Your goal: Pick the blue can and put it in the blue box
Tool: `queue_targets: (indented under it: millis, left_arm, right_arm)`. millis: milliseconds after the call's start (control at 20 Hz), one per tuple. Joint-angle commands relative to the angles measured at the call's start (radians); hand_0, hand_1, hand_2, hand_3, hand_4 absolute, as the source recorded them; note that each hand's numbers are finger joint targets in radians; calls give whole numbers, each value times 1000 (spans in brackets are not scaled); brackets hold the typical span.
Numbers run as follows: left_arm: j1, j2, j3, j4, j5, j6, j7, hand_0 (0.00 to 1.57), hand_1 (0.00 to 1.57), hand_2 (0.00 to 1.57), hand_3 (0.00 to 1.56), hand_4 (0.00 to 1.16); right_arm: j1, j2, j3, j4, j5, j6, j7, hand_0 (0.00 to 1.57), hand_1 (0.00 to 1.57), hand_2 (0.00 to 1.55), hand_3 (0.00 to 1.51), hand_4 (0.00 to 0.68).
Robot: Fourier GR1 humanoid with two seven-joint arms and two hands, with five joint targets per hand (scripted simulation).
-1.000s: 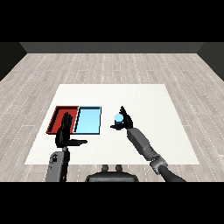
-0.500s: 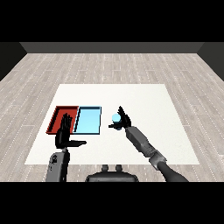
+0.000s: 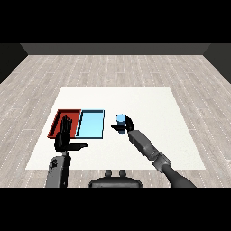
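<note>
Small round blue can (image 3: 120, 120), upright, just right of the flat rectangular blue tray (image 3: 90, 124), wrapped by the curled right hand (image 3: 127, 126) but no nearer the tray than before. Red tray (image 3: 64, 122) adjoining. Left hand (image 3: 64, 135) spread, upright. Bare white table (image 3: 149, 103) beyond.

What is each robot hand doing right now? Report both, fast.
Left robot hand: open, fingers straight, holding nothing, over the red tray.
Right robot hand: curled round the blue can.
</note>
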Motion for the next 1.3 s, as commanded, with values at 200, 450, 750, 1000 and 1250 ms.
queue_targets:
  millis: [200, 450, 750, 1000, 1250]
  left_arm:
    - [-27, -13, -7, 57, -32, 20, -28, 0, 0, 0, 0, 0]
    - [-16, 2, -5, 39, -21, -3, -25, 0, 0, 0, 0, 0]
    - [-63, -41, -94, 0, -98, 57, 65, 0, 0, 0, 0, 0]
    - [-132, -11, -57, 69, -36, 2, 93, 0, 0, 0, 0, 0]
    - [-115, -52, -204, -11, -114, 69, 140, 0, 0, 0, 0, 0]
  right_arm:
    - [-14, 0, 133, 69, 40, -149, 70, 1471, 1471, 1533, 1498, 529]
    - [-113, 0, 44, 103, 42, -46, 40, 1464, 1464, 1488, 1433, 544]
    - [1, -59, 99, -195, 132, -127, 40, 1515, 1515, 1470, 1402, 563]
    - [75, -170, 98, -436, 195, -152, 139, 1531, 1531, 1480, 1410, 578]
    - [192, -313, 98, -729, 228, -186, 193, 1510, 1510, 1473, 1405, 585]
